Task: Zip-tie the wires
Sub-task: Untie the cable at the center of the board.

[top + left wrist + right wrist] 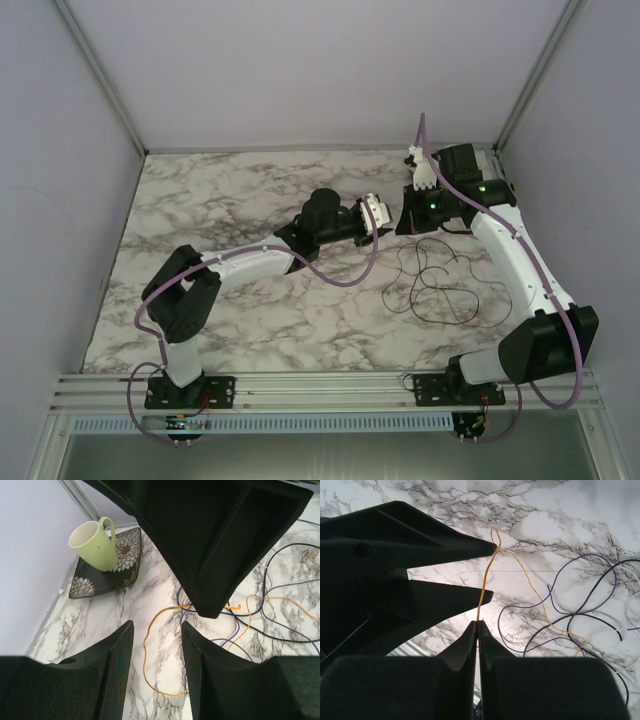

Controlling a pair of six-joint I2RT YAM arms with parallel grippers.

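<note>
Wires (440, 285) lie loosely tangled on marble tabletop (220, 200). R gripper (478, 625) pinched shut on orange wire (487, 575). L gripper (157, 625) partly open, holding nothing, just beside it.

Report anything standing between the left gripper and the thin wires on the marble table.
The right gripper, shut on the thin orange wire, hangs directly ahead of the left gripper's open fingers, hiding part of the tangle of thin wires. The orange loop between those fingers is unobstructed.
</note>
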